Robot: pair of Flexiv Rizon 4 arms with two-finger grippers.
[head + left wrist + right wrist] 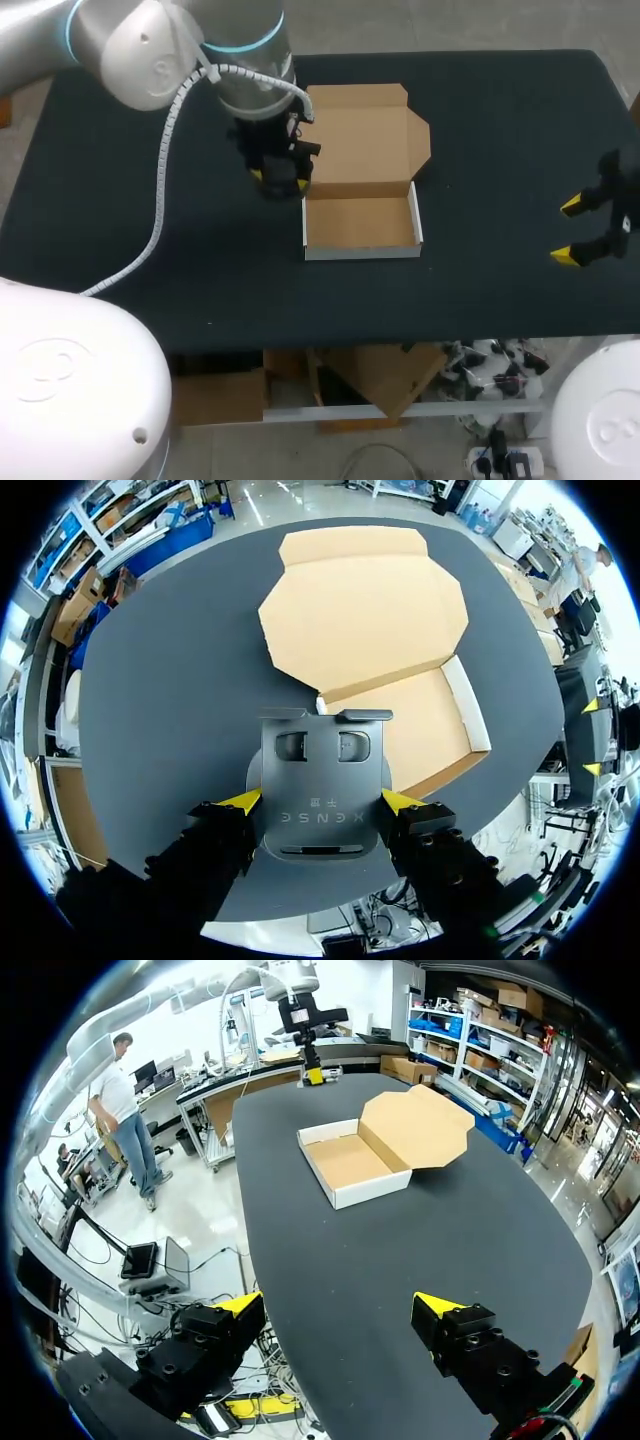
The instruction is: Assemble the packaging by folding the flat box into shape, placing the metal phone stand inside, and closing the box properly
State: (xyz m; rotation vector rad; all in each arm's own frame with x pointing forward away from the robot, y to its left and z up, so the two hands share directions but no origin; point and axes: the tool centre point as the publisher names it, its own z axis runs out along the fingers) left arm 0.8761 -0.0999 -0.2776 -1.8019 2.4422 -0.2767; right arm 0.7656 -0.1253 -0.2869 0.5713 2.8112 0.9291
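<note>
You have the phone stand (322,790) pinched between the two fingers of the left gripper (322,802), one yellow tip on each of its side edges. It hangs just beside the left wall of the box (362,222), near the corner where the lid (365,135) is hinged. How high it is above the table I cannot tell.

The box is already folded into a tray and is not yet filled. It stands about the middle of the table (500,130), and its lid lies open and flat toward the far edge.

The main risk, I think, is the left wall of the tray. If you carry the stand sideways while it is too low, its front edge may catch this wall. The cardboard looks light, so the box may slide toward the right edge or tip up. Nothing holds the box in place.

A second risk is the grip: the metal looks smooth and the tips touch only narrow edges, so the stand may turn or slip if it bumps anything. The stand looks only about half as wide as the tray, so there is room to spare at the sides.

The right gripper (568,231) waits near the right edge of the table, fingers spread wide and holding nothing, well apart from the box. The surface is dark, matte cloth.
</note>
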